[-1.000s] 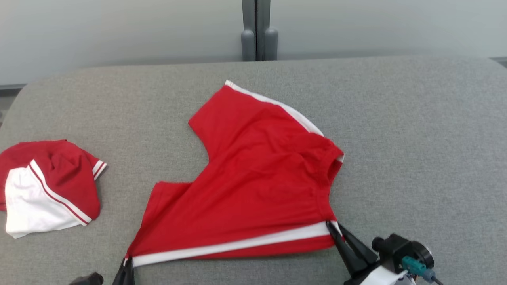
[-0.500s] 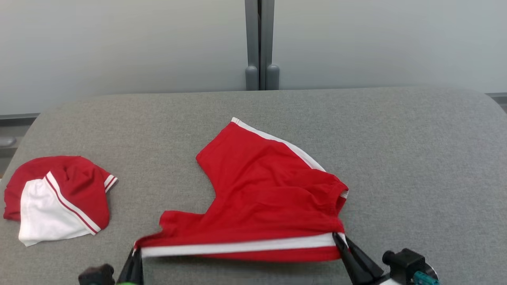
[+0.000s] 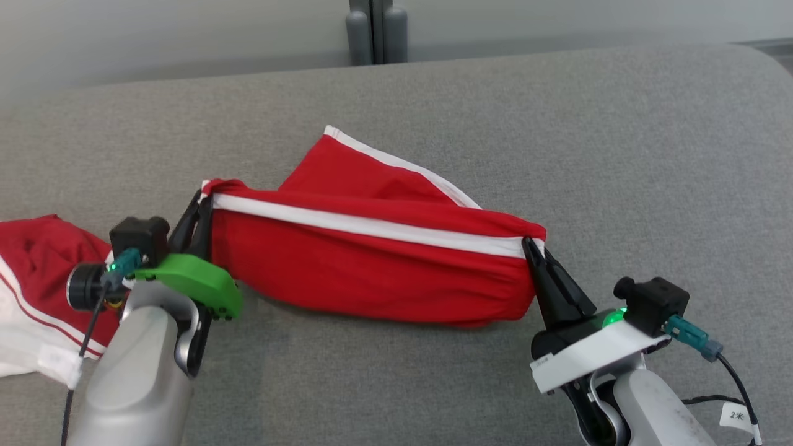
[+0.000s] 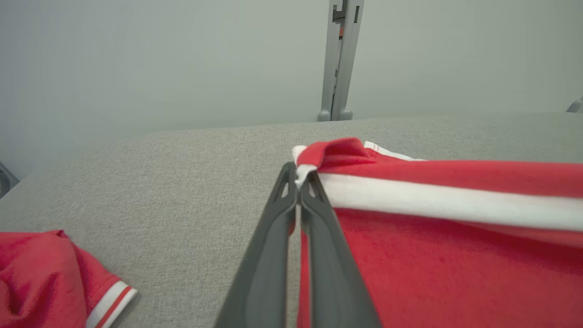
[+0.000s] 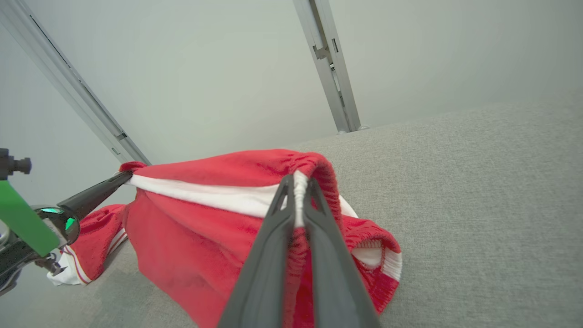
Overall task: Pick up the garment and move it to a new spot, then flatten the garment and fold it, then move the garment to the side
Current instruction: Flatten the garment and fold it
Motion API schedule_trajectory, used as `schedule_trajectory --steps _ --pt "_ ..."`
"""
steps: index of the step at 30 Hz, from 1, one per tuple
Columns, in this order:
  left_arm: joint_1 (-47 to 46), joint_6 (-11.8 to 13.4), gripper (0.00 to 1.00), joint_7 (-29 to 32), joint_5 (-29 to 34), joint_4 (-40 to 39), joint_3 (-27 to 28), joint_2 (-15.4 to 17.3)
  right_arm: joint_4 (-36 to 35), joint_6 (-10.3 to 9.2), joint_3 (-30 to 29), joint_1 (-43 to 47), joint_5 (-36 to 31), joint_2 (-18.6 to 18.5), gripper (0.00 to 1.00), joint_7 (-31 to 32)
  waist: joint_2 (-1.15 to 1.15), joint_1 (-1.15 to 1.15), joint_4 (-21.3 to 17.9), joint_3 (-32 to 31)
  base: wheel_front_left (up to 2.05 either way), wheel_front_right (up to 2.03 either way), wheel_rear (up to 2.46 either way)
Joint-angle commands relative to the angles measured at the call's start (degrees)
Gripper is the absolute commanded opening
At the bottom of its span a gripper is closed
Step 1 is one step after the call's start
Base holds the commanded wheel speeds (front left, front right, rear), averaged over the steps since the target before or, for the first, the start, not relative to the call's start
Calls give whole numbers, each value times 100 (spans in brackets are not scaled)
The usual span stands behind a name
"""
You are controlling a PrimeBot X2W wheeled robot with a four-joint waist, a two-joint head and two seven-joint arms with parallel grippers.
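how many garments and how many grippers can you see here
garments: 2, the red shorts and a crumpled red-and-white garment
grippers: 2, the left gripper and the right gripper, each shut on the red shorts
total: 4

1. The left end effector (image 3: 203,207) and right end effector (image 3: 528,244) pinch opposite ends of a red fabric garment with a white stripe (image 3: 372,272), stretched between them over the grey fabric-covered worktop (image 3: 650,155).
2. A second crumpled red-and-white garment (image 3: 37,272) lies at far left.

left claw (image 3: 203,201) clamped, right claw (image 3: 528,242) clamped
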Motion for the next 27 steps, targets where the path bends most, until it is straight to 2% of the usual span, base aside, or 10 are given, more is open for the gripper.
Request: schedule_trajectory --steps 1,13,27 --pt "-318 20 0 -1 16 169 -100 72 27 -11 3 -134 131 -24 0 -12 0 0 -390 639 0 0 0" --pt "-1807 20 0 -2 120 1035 -665 293 -119 -10 324 -597 771 -18 0 -12 0 0 -951 1443 0 0 0" --pt "-2528 20 0 -2 391 1505 -1030 311 -119 -10 574 -767 944 -18 0 -12 0 0 -1112 1802 0 0 0"
